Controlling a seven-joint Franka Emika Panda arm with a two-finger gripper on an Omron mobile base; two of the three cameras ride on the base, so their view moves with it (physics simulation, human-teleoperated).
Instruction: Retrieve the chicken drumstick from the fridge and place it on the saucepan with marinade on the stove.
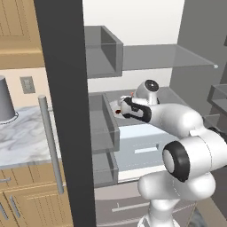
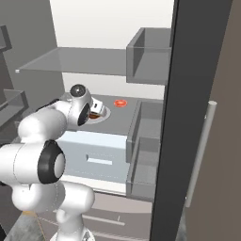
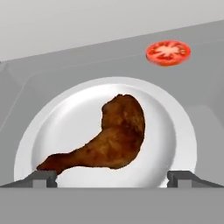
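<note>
The fridge [image 1: 63, 111] stands open, and my arm reaches in over its middle shelf. On that shelf the chicken drumstick [image 3: 107, 140], a dark reddish-brown piece, lies on a round white plate [image 3: 164, 131]. It also shows as a small dark spot, the drumstick [image 1: 117, 111], just past my hand. My gripper [image 3: 112, 178] hovers right over the plate, open, with one fingertip on each side of the drumstick and nothing between them. In the right base view the hand hides most of the plate [image 2: 103, 112]. The saucepan, marinade and stove are out of view.
A red tomato slice [image 3: 168, 52] lies on the shelf behind the plate. A glass shelf [image 1: 168, 55] hangs above my hand, and a white drawer [image 2: 94, 150] sits below. Door bins [image 1: 104, 128] flank the arm. A marble counter [image 1: 22, 137] lies to the left.
</note>
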